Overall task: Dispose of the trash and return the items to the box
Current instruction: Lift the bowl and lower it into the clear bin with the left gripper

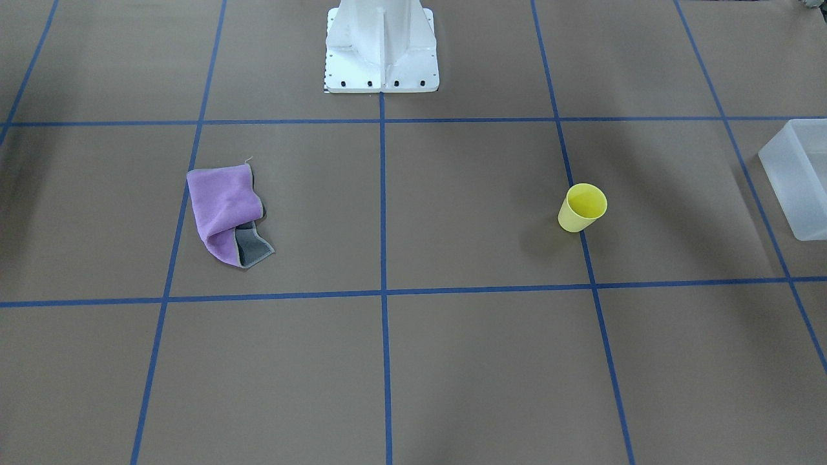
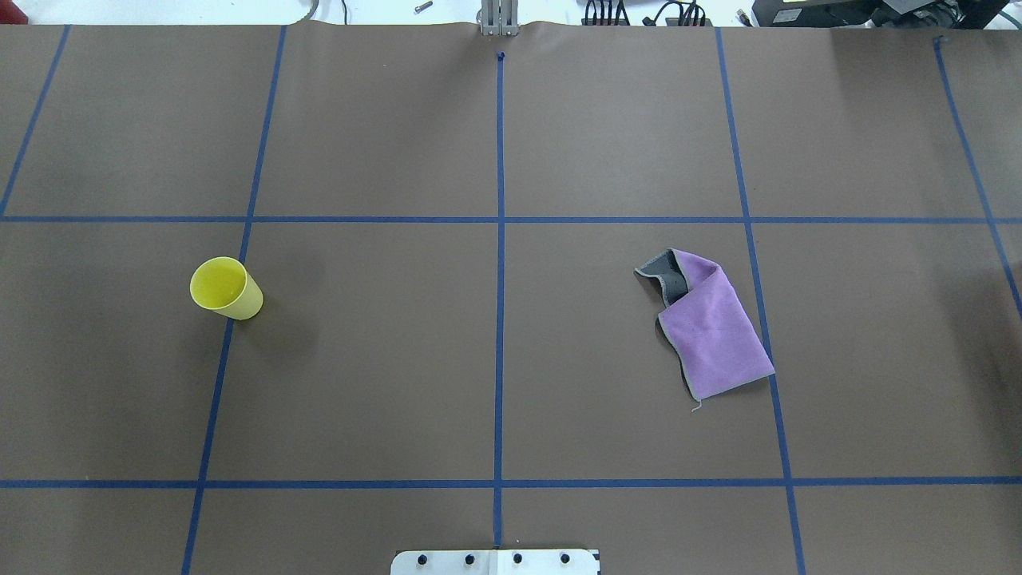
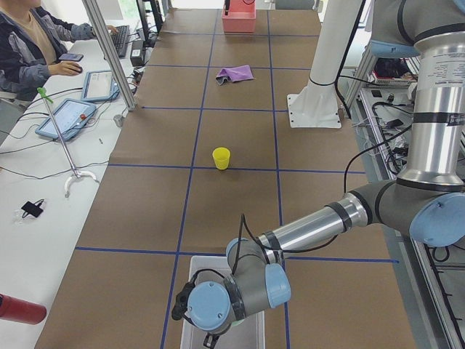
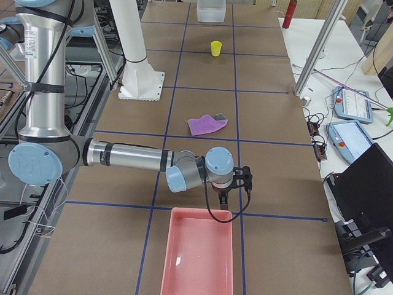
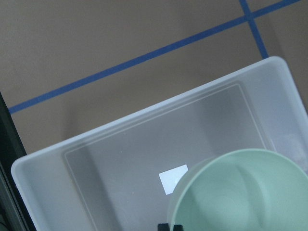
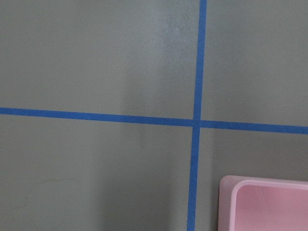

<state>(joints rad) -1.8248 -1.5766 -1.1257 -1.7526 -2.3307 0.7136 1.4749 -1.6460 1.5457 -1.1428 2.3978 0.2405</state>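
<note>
The mint-green bowl (image 5: 245,192) hangs close under the left wrist camera, over the inside of the translucent box (image 5: 144,113). My left gripper (image 3: 211,338) is over that box at the table's left end. Two dark fingertips show at the bowl's rim, so it looks shut on the bowl. The yellow cup (image 2: 226,287) stands upright on the table's left half, apart from the box (image 1: 798,181). My right gripper (image 4: 224,198) is well above the table at the far edge of a pink tray (image 4: 196,258). I cannot tell whether it is open or shut.
A purple and grey cloth (image 2: 711,323) lies crumpled on the table's right half. The pink tray holds a small white scrap (image 4: 177,261). The white robot base (image 1: 381,48) stands mid-table at the robot's side. Operators' desks with tablets line the far side.
</note>
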